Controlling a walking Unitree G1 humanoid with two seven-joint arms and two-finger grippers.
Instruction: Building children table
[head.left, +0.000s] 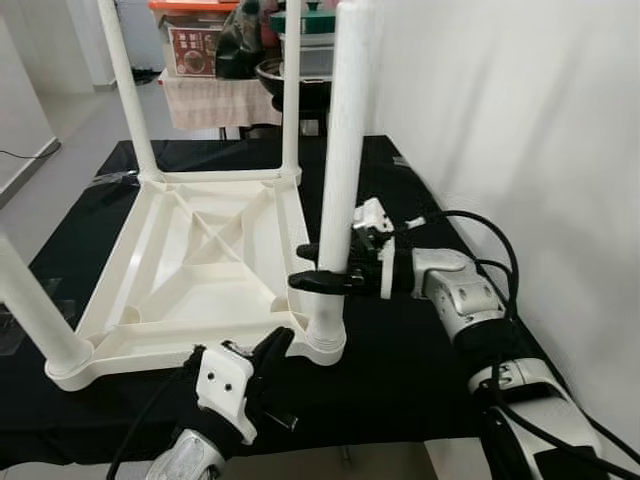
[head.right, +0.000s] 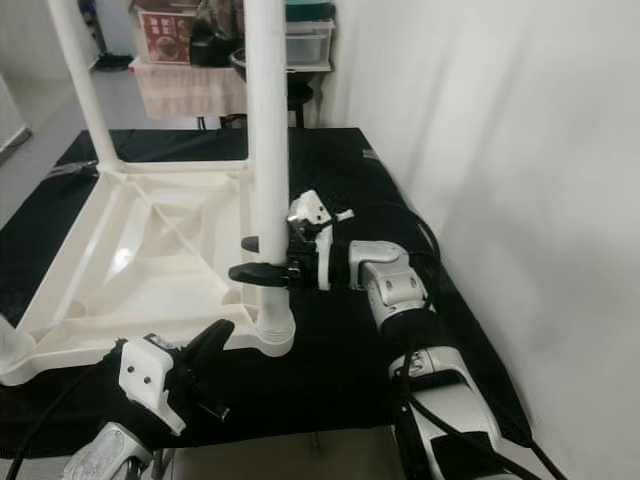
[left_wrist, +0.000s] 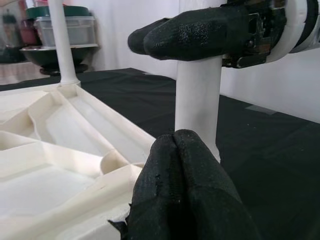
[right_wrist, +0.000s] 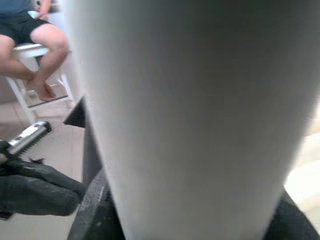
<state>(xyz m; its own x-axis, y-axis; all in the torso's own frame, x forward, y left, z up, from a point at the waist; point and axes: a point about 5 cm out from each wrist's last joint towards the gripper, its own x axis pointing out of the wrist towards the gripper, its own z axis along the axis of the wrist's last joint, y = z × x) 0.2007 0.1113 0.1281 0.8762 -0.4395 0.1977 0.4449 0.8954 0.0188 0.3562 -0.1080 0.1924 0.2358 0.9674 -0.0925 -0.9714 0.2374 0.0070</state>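
A white plastic children's table (head.left: 200, 270) lies upside down on a black cloth, its legs pointing up. My right gripper (head.left: 312, 267) comes in from the right and is shut on the near right leg (head.left: 342, 150), a little above its socket (head.left: 322, 345). The leg (right_wrist: 190, 115) stands close before the right wrist camera. My left gripper (head.left: 276, 350) is shut with nothing in it, its fingertips (left_wrist: 182, 165) at the table's near corner just below that leg (left_wrist: 197, 110). I cannot tell whether they touch the corner.
Three more legs stand at the far left (head.left: 128, 90), far right (head.left: 291, 90) and near left (head.left: 35, 310). A white wall (head.left: 520, 130) runs close on the right. Boxes and pots sit on a shelf (head.left: 215, 60) behind. A seated person's legs (right_wrist: 35, 45) show in the right wrist view.
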